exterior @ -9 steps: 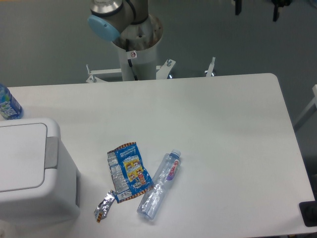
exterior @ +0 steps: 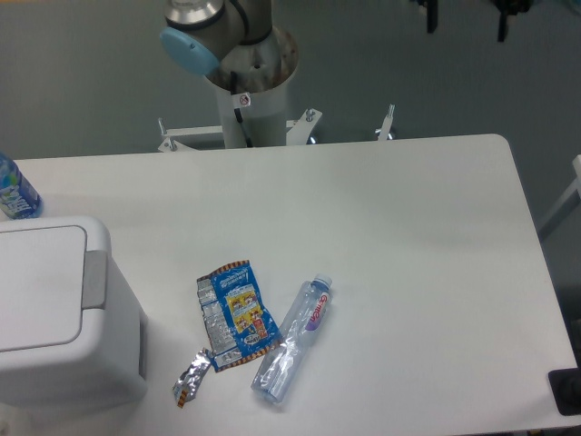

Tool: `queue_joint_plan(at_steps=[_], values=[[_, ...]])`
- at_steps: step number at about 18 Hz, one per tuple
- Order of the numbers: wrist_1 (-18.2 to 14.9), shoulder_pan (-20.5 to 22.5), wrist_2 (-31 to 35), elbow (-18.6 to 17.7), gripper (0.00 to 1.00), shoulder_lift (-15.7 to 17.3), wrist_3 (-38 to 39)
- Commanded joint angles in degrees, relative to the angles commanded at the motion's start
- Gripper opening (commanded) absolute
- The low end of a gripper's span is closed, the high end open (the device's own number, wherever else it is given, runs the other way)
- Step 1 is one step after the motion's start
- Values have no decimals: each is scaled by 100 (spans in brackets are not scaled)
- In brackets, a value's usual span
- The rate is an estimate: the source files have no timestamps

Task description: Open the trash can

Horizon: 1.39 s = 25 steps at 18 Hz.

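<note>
The trash can [exterior: 54,318] is smooth white plastic with a matt finish; its lid is the same, and the tab [exterior: 93,280] on the rim is matt grey plastic. The desk [exterior: 408,236] has a smooth, matt white top. The bottle [exterior: 292,341] is clear, crumpled plastic with a glossy sheen. The wrapper [exterior: 234,314] is creased printed foil, and the small scrap [exterior: 191,379] beside it shows shiny silver foil. The arm's base column [exterior: 247,91] is smooth white, apparently painted metal, with a glossy blue cap [exterior: 189,50].

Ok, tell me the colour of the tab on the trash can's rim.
Grey, on the white trash can; the tab shows in the fixed camera view.
</note>
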<state>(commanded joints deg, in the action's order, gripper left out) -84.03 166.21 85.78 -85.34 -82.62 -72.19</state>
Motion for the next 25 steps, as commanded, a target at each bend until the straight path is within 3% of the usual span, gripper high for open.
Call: queue_joint_plan(at_steps=[8,16,20,25], values=[[492,-931,35,-123,100,-114,1873],[800,-2267,0,-325,100,-342,3815],[1633,-2882,0,-299,100,-720,5256],[2197,-3481,0,-176,100,-1203,6163]])
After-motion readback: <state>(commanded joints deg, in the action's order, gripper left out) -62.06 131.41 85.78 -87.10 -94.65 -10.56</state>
